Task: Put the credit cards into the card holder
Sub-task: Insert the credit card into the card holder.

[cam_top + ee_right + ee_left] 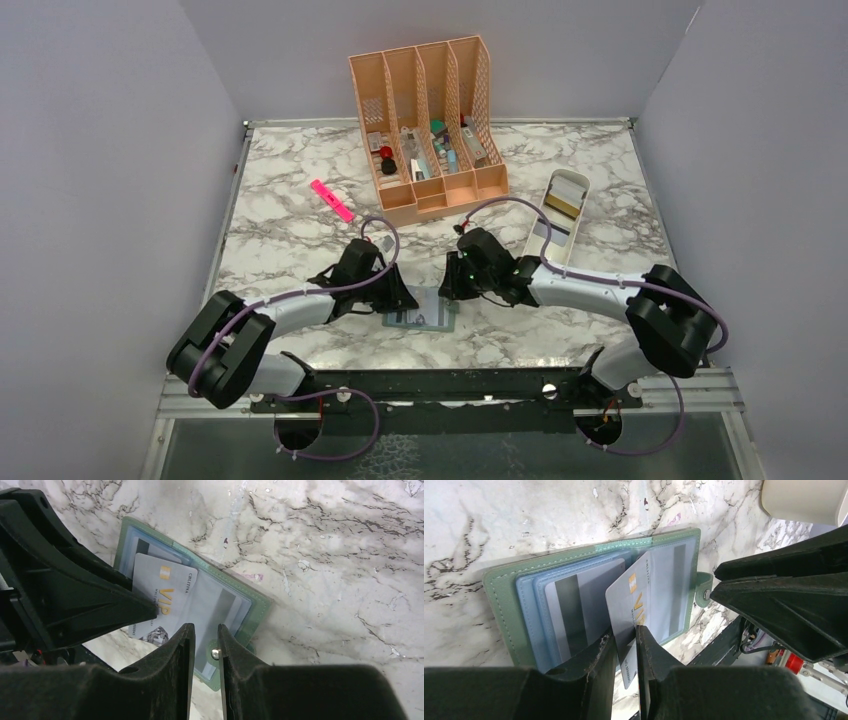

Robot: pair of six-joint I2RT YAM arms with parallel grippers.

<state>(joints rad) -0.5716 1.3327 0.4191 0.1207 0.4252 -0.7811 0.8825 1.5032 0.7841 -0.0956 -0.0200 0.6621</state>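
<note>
Marble-patterned table (280, 240), plain lilac walls (100, 150)

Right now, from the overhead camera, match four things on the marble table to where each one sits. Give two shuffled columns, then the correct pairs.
Things
1. pink highlighter pen
2. peach slotted plastic desk organizer
3. long white oblong tray
4. grey-green bifold card holder

Places
A. to the right of the organizer, angled
B. lying open at the front, centre
C. lying alone, left of the organizer
D. standing at the back, centre

Pairs: 1-C, 2-D, 3-A, 4-B
</note>
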